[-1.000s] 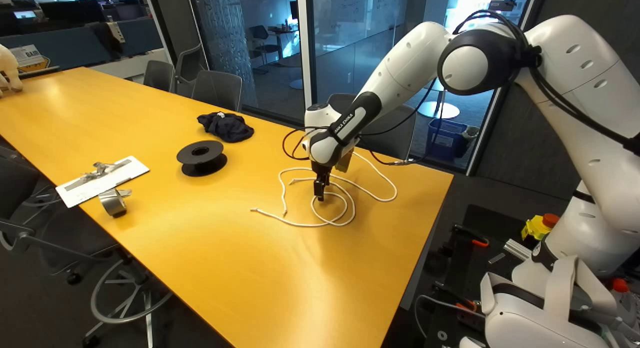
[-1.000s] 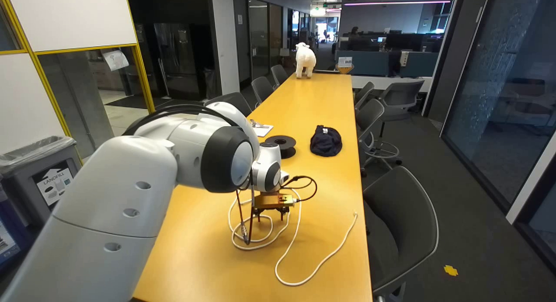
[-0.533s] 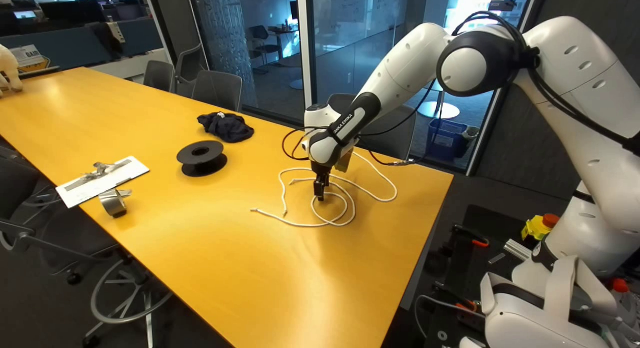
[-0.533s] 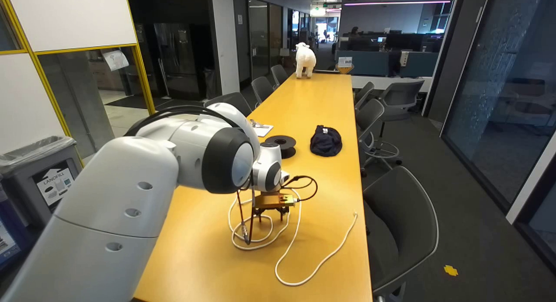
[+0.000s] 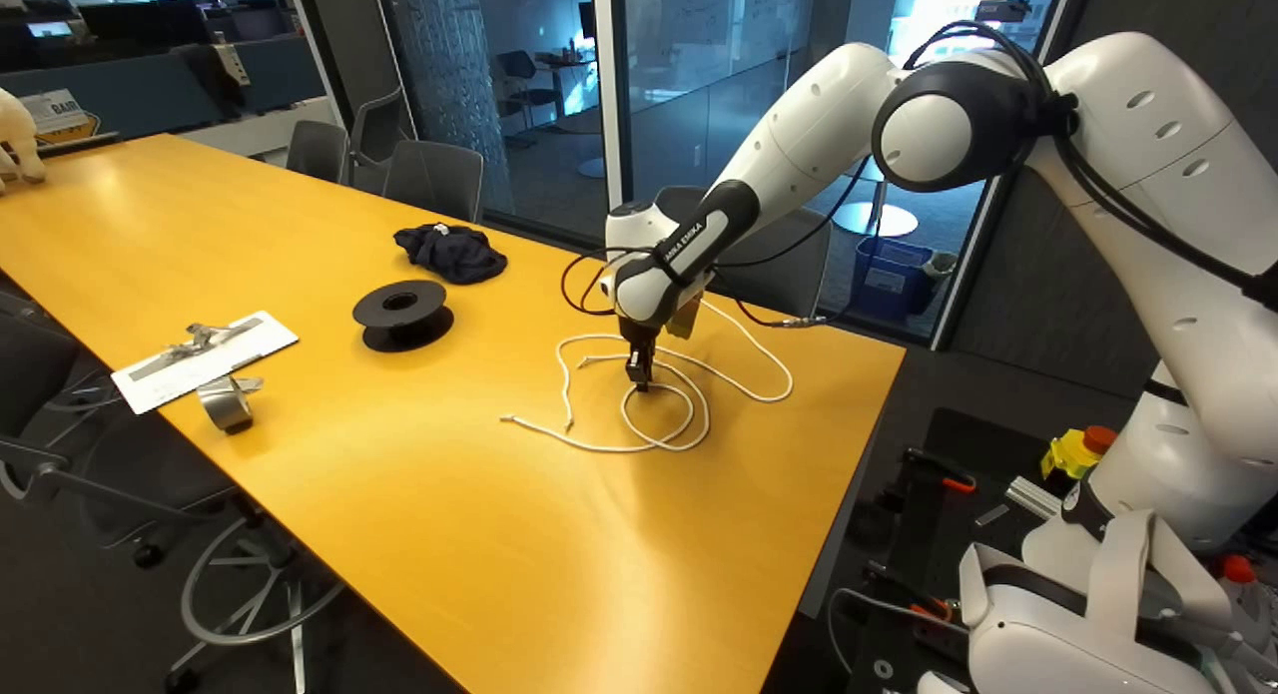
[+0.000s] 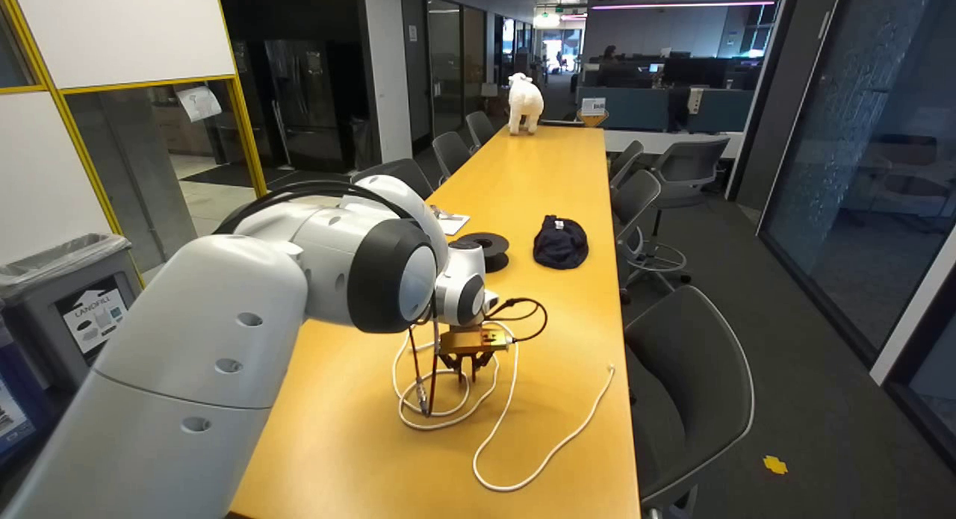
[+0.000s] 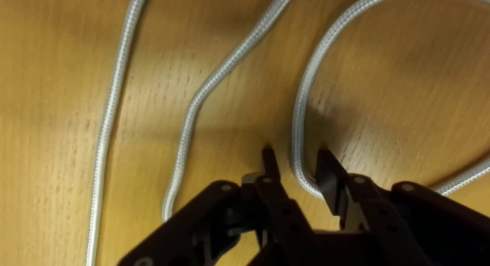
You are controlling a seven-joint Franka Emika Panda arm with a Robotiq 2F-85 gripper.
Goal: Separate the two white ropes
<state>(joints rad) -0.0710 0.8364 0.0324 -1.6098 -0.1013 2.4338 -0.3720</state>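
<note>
Two white ropes (image 7: 188, 124) lie flat in crossing loops on the table (image 5: 479, 534), not separated. Change: gripper (image 7: 295, 153) has drawn its jaws in, now part-open astride one strand (image 7: 299, 124), no pinch yet; probably lining up a grasp to pull. Ropes curve, no overall long axis; this strand runs crosswise to the closing direction, curling off. One loose end (image 5: 509, 419) points toward the tape roll (image 5: 228, 406).

Glare pales the long, yellow wooden desk (image 5: 619, 584), and the black, two-fingered claw (image 7: 295, 147) is blurred in the wrist view
</note>
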